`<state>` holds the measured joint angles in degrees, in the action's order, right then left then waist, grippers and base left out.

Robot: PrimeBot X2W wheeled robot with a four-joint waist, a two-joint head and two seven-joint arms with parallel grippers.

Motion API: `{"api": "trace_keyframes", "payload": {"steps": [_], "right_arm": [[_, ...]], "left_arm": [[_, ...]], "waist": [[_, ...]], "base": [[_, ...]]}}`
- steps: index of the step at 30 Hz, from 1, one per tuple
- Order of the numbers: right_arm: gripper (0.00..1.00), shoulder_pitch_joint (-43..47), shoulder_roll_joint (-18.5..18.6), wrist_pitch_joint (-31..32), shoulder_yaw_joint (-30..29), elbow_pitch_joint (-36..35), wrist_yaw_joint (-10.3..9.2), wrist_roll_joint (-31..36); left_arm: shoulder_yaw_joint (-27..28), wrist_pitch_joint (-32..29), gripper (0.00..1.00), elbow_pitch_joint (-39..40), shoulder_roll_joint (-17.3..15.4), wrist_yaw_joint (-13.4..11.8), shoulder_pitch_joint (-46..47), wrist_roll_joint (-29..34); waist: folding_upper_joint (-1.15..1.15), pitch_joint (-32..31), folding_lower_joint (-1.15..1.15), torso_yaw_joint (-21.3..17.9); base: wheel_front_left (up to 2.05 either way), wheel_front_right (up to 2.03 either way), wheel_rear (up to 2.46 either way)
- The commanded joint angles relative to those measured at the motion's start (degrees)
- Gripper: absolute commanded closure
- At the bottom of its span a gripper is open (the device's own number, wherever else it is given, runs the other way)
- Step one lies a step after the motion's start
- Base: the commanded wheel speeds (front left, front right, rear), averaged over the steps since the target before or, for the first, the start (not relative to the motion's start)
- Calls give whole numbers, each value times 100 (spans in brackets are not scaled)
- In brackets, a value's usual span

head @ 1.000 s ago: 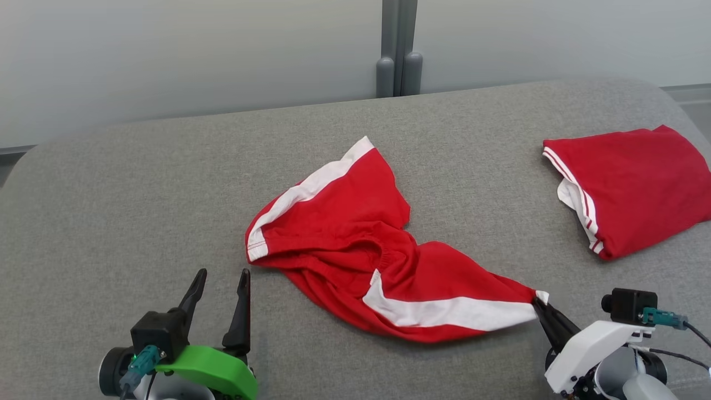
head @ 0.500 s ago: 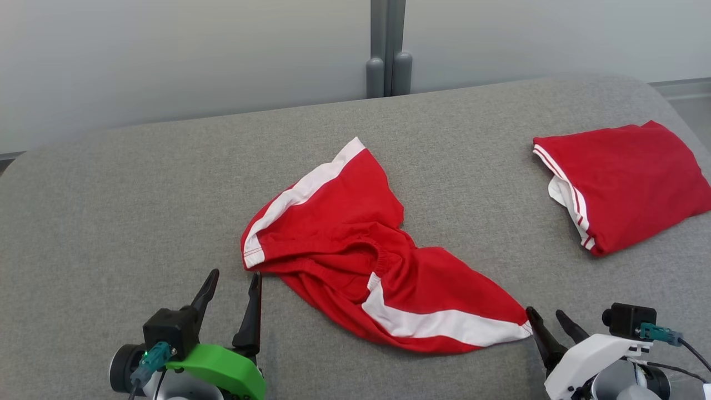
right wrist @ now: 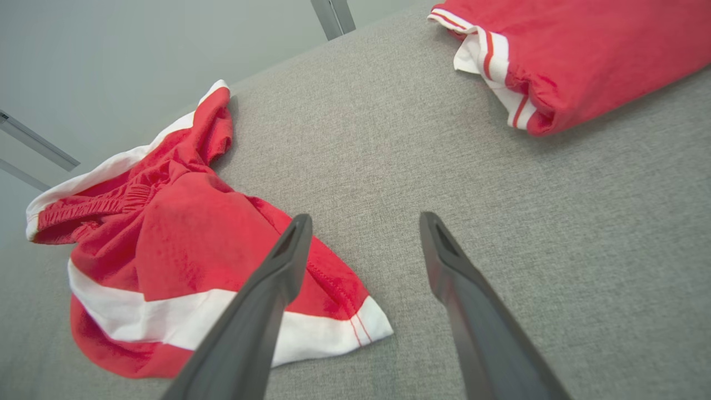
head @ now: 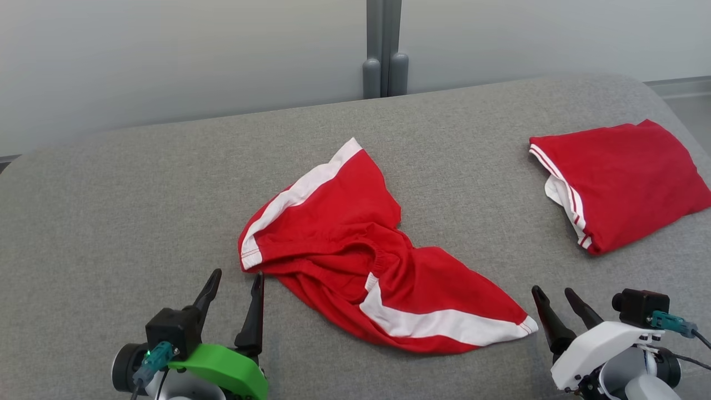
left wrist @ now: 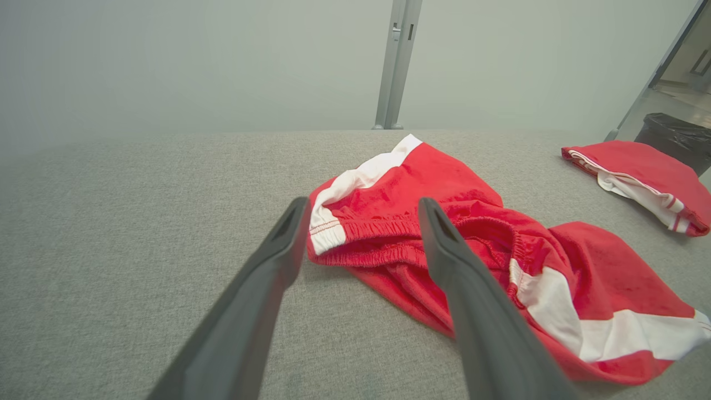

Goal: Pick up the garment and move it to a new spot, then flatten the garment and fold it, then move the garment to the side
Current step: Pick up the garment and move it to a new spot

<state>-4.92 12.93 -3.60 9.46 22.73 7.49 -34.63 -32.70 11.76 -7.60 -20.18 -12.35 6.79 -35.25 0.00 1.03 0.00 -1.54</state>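
Shorts (head: 361, 261) are lying bunched mid-desk (head: 139, 183), stretching far-left to near-right. Both hands are hanging open and empty: left hand (head: 237, 273) just near of the waistband corner, right hand (head: 552, 290) just right of the hem corner, maybe slightly closer.

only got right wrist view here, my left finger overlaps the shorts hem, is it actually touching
observer: In the head view the right gripper stands open just right of the white hem corner of the shorts, with nothing between its fingers. There seems to be a narrow gap between finger and cloth.
operator: wheres the left gripper
observer: The left gripper is open at the near left, its tips just short of the waistband corner.
operator: anything past the folded one
observer: In the left wrist view a black bin stands beyond the folded garment.
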Motion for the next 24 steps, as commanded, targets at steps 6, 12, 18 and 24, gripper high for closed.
{"api": "trace_keyframes", "payload": {"steps": [6, 12, 18, 24], "right_arm": [[0, 300, -80, 199, -166, -265, 0, 219], [0, 434, -215, 388, -290, -475, 0, 355], [0, 495, -270, 553, -369, -597, 0, 441], [0, 554, -312, 630, -378, -599, 0, 515]], "left_arm": [[-6, 48, 0, -14, 19, -6, 96, -16], [-29, 43, 0, 1, 3, -14, 100, -23], [-93, 16, 0, 15, 8, 18, 135, -2], [-559, -288, 0, -97, 143, 286, 388, 174]], "waist": [[0, -21, 0, 30], [0, -8, 0, 14], [0, 28, 0, 3], [0, 89, 0, 15]], "base": [[0, 0, 0], [0, 0, 0], [0, 0, 0], [0, 0, 0]]}}
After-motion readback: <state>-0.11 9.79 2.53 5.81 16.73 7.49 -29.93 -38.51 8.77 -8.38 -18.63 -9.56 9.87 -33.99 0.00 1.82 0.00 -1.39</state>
